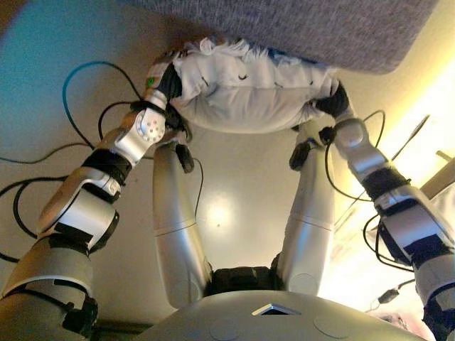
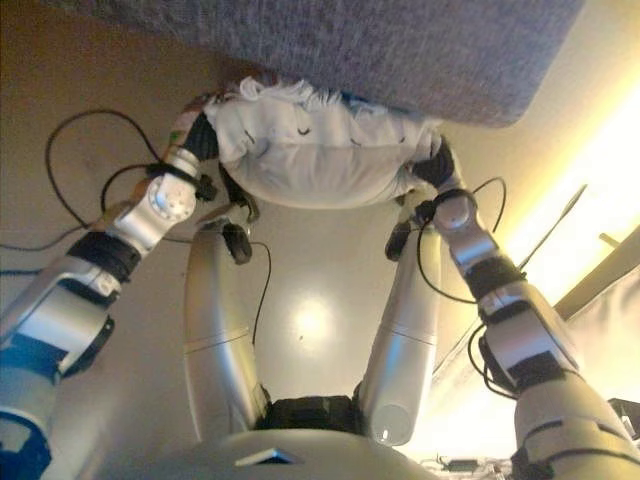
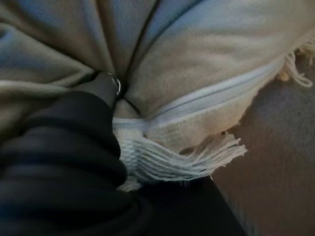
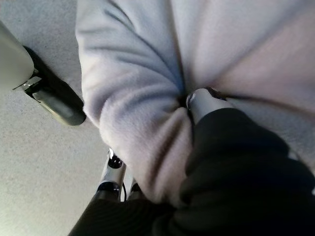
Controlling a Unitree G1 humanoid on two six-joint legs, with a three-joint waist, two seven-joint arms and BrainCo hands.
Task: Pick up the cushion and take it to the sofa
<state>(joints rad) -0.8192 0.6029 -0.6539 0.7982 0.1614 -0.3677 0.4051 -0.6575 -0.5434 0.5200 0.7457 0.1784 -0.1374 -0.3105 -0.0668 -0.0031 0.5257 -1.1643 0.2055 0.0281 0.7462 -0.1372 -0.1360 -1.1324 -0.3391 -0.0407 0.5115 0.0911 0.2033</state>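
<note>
overhead, grey textured sofa (image 1: 306,28) across the far edge, just beyond the fingers of both hands. beige floor (image 1: 242,185) below, well under the fingers. white cushion (image 1: 245,89) lifted off the floor, carried between the two hands, its far edge touching or overlapping the sofa's front edge; cannot tell whether resting on it. tasselled fringe (image 3: 187,157) along the cushion's seam, hanging just beside the left hand, with a pale zip line running along that seam.

left hand (image 1: 169,82) pressed into the cushion's left end, dark ribbed cover against the fabric. fingers sunk into a deep fold of the cloth in the left wrist view, only one dark tip showing; cannot tell whether clenched or straight.

right hand (image 1: 328,101) pressed into the cushion's right end. one silver fingertip (image 4: 199,101) poking out of a crease in the soft fabric, the rest buried in it; cannot tell the fingers' state there either. cushion bulging around both hands, squeezed from either side.
</note>
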